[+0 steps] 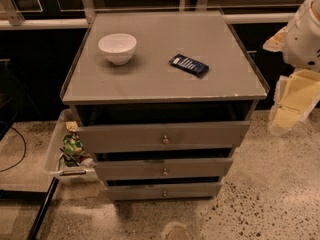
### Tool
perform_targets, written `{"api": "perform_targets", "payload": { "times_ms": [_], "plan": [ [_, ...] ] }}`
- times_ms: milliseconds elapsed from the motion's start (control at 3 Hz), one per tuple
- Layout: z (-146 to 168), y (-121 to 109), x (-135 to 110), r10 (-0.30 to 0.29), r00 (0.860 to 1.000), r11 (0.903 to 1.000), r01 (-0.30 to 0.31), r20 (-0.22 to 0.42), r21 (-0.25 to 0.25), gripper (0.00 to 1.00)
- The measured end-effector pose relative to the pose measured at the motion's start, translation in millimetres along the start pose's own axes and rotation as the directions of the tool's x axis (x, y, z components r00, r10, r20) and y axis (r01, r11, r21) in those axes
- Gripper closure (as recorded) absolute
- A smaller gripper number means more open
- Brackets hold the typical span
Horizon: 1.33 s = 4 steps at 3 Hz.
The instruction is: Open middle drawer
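Note:
The grey cabinet (pixel 165 86) stands in the middle of the camera view with three drawer fronts stacked below its top. The middle drawer (pixel 200 168) is the second front, with a small round metal knob (pixel 165 172) at its centre; it sits a little further back than the top drawer (pixel 210 134) and a dark gap shows above it. The bottom drawer (pixel 195 190) is the narrowest. My gripper (pixel 292 101), pale yellow, hangs at the right edge under the white arm (pixel 305 29), level with the cabinet's top and well apart from the drawers.
A white bowl (pixel 117 48) and a dark blue packet (pixel 189 65) lie on the cabinet top. A white bin (pixel 55 154) with snack bags stands on the floor at the cabinet's left. A black bar (pixel 42 211) slants at lower left. Speckled floor lies in front.

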State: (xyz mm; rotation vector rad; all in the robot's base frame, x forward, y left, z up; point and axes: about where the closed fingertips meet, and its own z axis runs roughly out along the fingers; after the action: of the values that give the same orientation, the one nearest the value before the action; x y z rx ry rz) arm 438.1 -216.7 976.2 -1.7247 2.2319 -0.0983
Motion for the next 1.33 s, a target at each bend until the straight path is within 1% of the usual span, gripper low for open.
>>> {"api": "perform_targets", "payload": {
  "times_ms": [333,667,1000,1333],
  "plan": [
    [0.0,0.0,0.0,0.0,1.0,1.0,0.0,0.0,0.0,0.0],
    [19.7,9.6,4.8,-0.01,1.0,0.9999,0.01,0.0,-0.009,0.0],
    [58.5,31.0,12.4,-0.054,0.998,0.9983,0.054,0.013,-0.022,0.0],
    [104.8,54.8,21.9,-0.123,0.992,0.9918,0.124,0.032,-0.033,0.0]
  ]
}}
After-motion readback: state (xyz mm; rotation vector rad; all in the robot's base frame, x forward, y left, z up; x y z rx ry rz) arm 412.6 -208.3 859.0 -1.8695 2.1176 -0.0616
